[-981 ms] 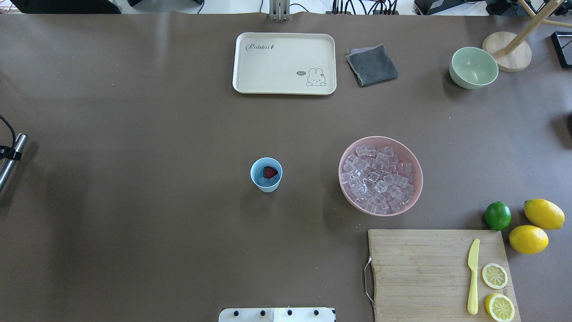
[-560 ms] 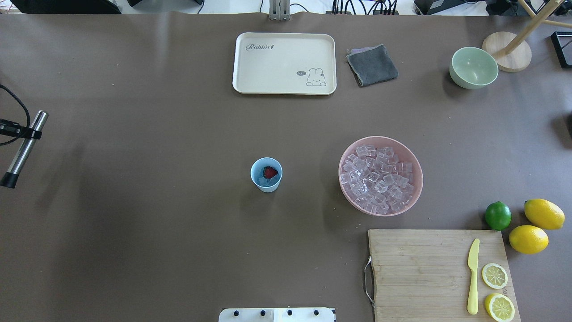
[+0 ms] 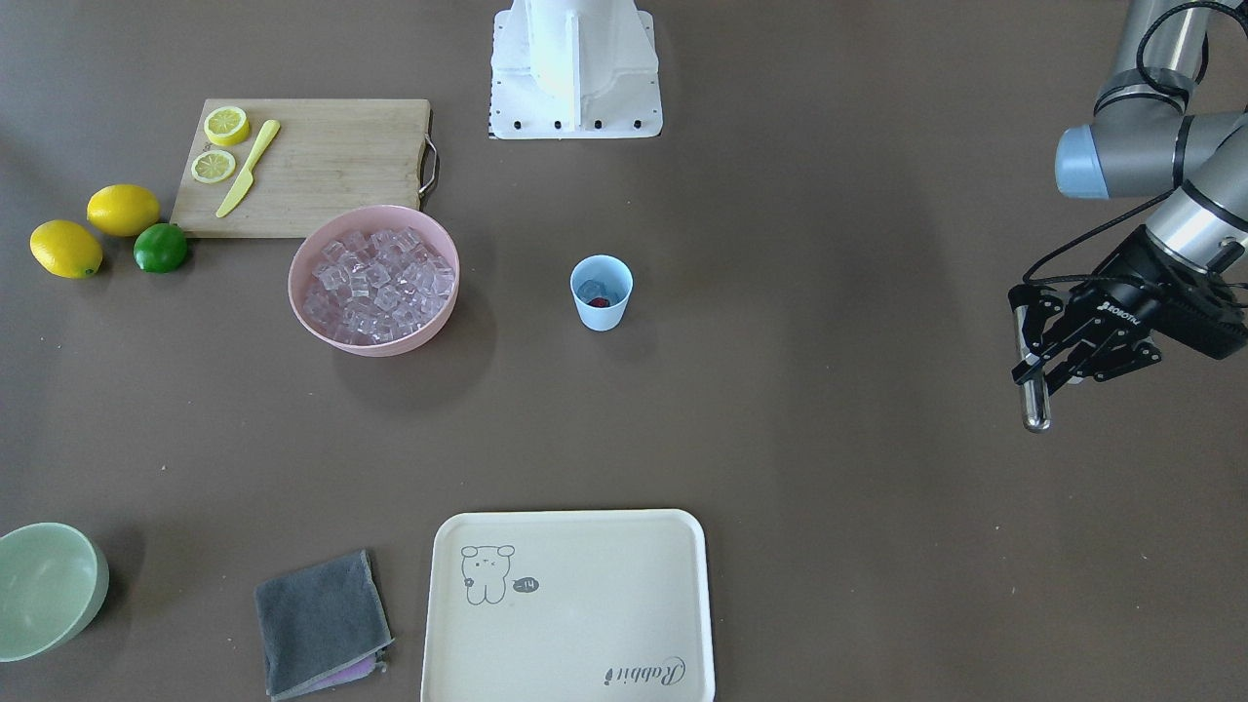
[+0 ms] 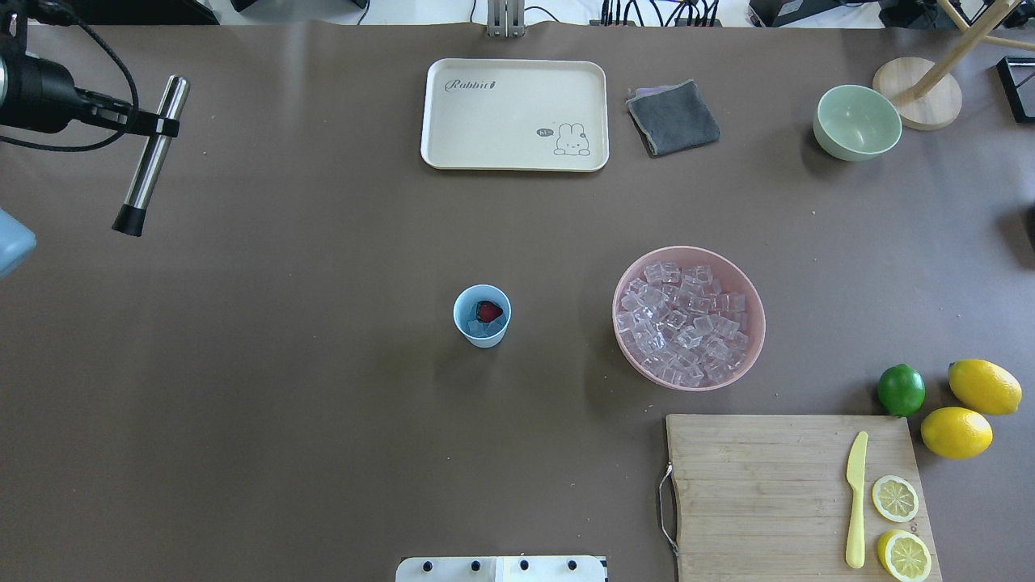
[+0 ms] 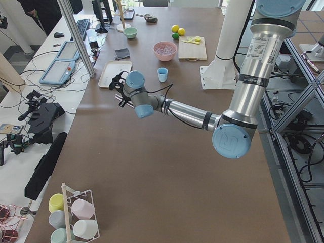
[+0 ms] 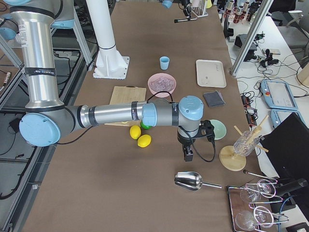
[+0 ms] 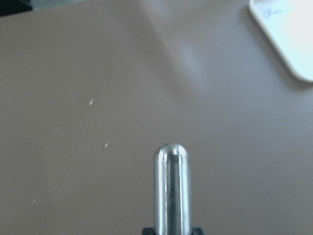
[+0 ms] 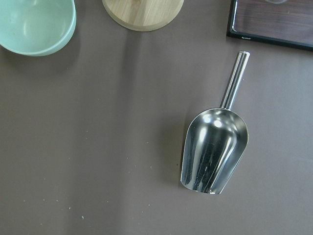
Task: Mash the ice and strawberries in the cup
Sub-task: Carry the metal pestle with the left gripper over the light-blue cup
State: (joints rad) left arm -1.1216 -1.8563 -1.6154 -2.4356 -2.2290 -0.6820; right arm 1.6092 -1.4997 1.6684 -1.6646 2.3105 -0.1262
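The light-blue cup (image 4: 482,317) stands upright mid-table, also in the front-facing view (image 3: 601,292). Inside it lie the red strawberry (image 4: 488,311) and a few ice cubes (image 4: 477,327). Much more ice (image 4: 686,323) fills the pink bowl (image 4: 752,319) to its right. My left gripper (image 4: 166,125) is shut on a metal muddler rod (image 4: 149,170), held in the air far left of the cup and near the table's far left corner; the gripper also shows in the front-facing view (image 3: 1032,361). My right gripper (image 6: 188,155) shows only in the right side view, above the table by the green bowl; I cannot tell whether it is open or closed.
A cream tray (image 4: 514,113), grey cloth (image 4: 673,117) and pale green bowl (image 4: 857,121) lie along the far side. A cutting board (image 4: 752,485) with a yellow knife (image 4: 855,501) and lemon halves is at near right, beside a lime (image 4: 901,390) and lemons. A metal scoop (image 8: 215,147) lies under the right wrist.
My left gripper with the muddler rod has come in from the left edge and moved toward the far side of the table and slightly right. The cup and bowls have not moved.
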